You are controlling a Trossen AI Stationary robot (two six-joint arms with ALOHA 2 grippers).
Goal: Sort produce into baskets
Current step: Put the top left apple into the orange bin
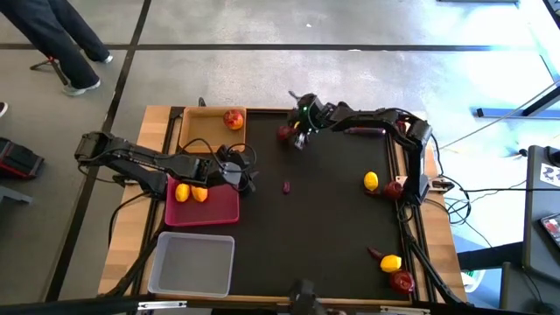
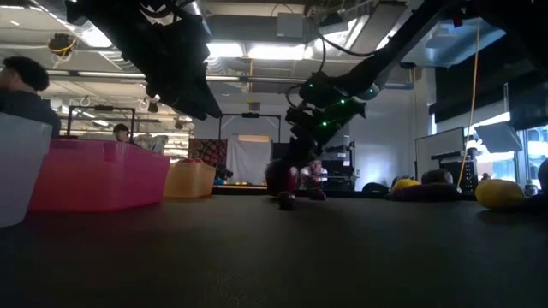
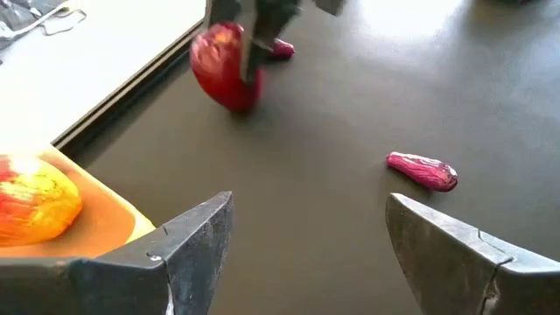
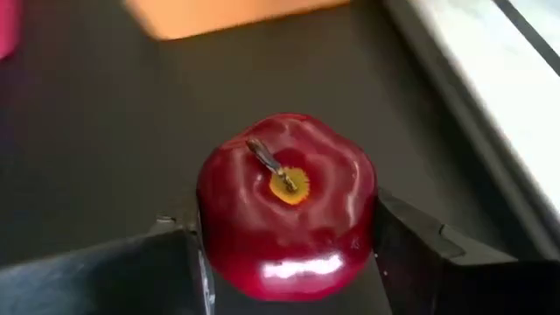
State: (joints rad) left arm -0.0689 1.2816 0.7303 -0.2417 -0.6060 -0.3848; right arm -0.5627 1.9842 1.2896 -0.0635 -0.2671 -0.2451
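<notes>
High view: the right gripper [image 1: 296,134] is found at the upper centre of the frame, near the far table edge, with a dark-red apple [image 1: 285,132] between its fingers. In the right wrist view that apple [image 4: 287,203] fills the middle of the frame, stem end toward the camera, with a dark finger pressed against each flank; it is judged to be pinched, though whether it is clear of the mat or resting on it cannot be settled from the dim low view. The tan tray [image 1: 194,133] lies to the left of the gripper and holds one apple [image 1: 233,118] in its upper right corner. The pink tray [image 1: 219,208] sits below it with two lemons [image 1: 191,193] at its upper left. The white tray [image 1: 192,262], at lower left, shows nothing in it. The left gripper [image 1: 248,174] waits by the right edge of the pink tray, its fingers spread and holding nothing, as the left wrist view confirms. A purple root [image 1: 286,185] lies alone on the mat at centre frame; further produce is scattered along the right side. The step in hand is judged to be the carrying of the gripped apple to the tan tray. The next move calls for a lift clear of the tray wall, a short travel left, and a release beside the apple already there.
</notes>
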